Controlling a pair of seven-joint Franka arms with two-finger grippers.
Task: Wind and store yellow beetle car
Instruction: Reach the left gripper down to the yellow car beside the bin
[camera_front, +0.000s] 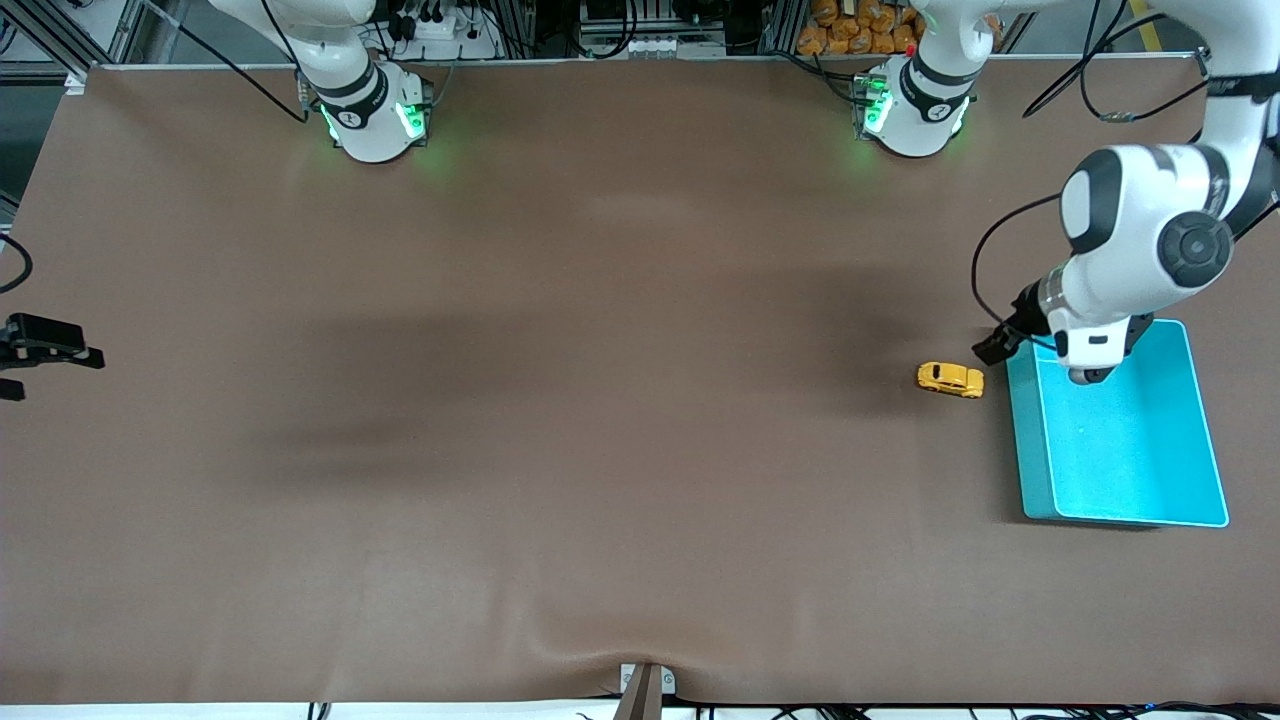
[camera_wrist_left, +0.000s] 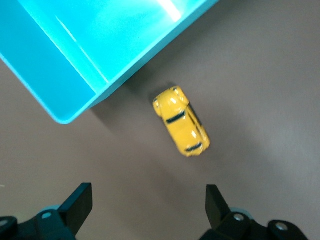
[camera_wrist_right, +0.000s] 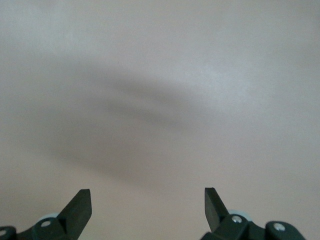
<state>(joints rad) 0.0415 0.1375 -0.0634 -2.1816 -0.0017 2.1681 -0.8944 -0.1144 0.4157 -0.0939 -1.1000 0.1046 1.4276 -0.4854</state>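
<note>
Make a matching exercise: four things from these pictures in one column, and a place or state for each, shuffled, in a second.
Column one:
1. car
2. bin
3. left hand
4. right hand

Column two:
A. open, at the table's edge at the right arm's end
B. teal, nothing in it
C. open, over the bin's corner next to the car
D. yellow, on the table beside the bin, not in it

Right pairs: 1-D, 2-B, 3-C, 4-A

Glossy yellow beetle car (camera_wrist_left: 180, 121), smooth plastic teal bin (camera_front: 1195, 440), matt brown table (camera_front: 560, 400)
</note>
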